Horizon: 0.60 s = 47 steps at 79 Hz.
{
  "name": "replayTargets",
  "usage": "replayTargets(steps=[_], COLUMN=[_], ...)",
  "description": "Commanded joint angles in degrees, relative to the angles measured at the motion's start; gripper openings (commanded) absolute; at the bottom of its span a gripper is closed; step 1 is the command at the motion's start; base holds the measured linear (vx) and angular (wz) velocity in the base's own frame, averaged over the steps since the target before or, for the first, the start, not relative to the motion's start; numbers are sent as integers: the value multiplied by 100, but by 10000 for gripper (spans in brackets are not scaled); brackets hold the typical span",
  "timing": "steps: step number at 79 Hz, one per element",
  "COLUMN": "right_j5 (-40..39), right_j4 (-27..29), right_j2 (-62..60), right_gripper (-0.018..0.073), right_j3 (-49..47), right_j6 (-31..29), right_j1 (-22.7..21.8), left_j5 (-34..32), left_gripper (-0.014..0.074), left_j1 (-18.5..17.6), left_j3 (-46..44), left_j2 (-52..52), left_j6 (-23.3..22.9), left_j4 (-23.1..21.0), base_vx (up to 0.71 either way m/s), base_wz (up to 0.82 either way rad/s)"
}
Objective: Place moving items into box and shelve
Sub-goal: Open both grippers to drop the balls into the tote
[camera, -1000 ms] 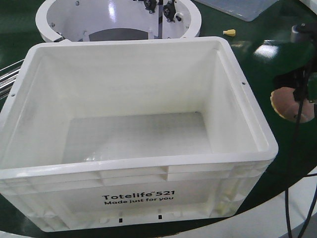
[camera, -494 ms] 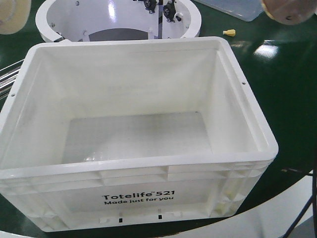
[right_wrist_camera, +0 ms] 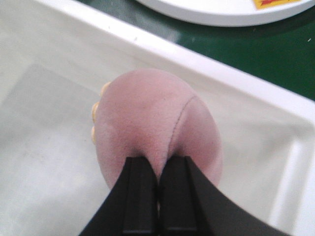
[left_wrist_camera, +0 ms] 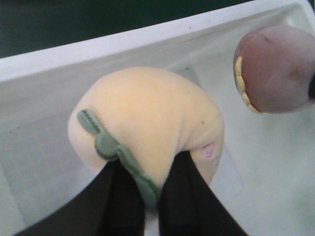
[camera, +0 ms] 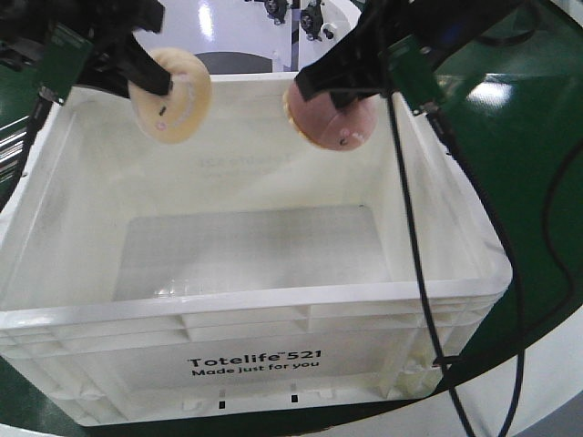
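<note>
The big white box [camera: 273, 305] printed "Totelife 521" stands in front of me with nothing on its floor. Over its far left part my left gripper [camera: 150, 84] is shut on the cream-yellow bun [camera: 171, 96], a soft lump with a green scalloped trim [left_wrist_camera: 147, 128]. Over the far right part my right gripper [camera: 314, 89] is shut on the pinkish-brown ball [camera: 332, 120], which has a yellow rim [right_wrist_camera: 157, 128]. Both items hang above the box interior [left_wrist_camera: 275, 162], clear of its floor [right_wrist_camera: 44, 147]. The ball [left_wrist_camera: 278, 69] also shows in the left wrist view.
The box sits on a dark green table [camera: 537, 182]. A white ring-shaped fixture [camera: 246, 32] stands just behind the box. Black cables [camera: 428, 273] from the right arm hang across the box's right wall and rim.
Both arms have swung in from outside the frame. The bun came from the upper left and the ball from the upper right to positions over the box.
</note>
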Motion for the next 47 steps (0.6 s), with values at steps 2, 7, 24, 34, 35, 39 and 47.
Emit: replayTargets(steps=[2,7,24,34,35,39,47], right_j5=[-124,-69,0,-60,-54,-18,35], right_j4=[-66,-122,-263,-252,-252,-252,-258], right_j2=[-123,-96,-96,-96,-96,-96,-96], right_gripper=[22,61,299,475,494,550,622], right_j3=[-167,-167,-167,-167,-167,-167,-167], right_j6=[84,40,-42,-29,-29,-23,-23], right_j1=[-15,-15,-21,-21,-21,-21,-21], left_j5=[-93,-93,-93,-93,-93,-93,-93], left_gripper=[21,43,218,368,386,443,534], left_j1=[-42,-42,-42,-103,-103,-103,-103], left_j3=[-162,-154,4,8,8,8,8], left_j2=[-88,-33,46,46,46,46,46], left_j6=[17,17,223,329,375,494,548], left_j4=[-169,-169,-170,-158,-158,-166,-159], base_vx=[0,0,0,0,0,0,0], base_wz=[0,0,0,0,0,0,0])
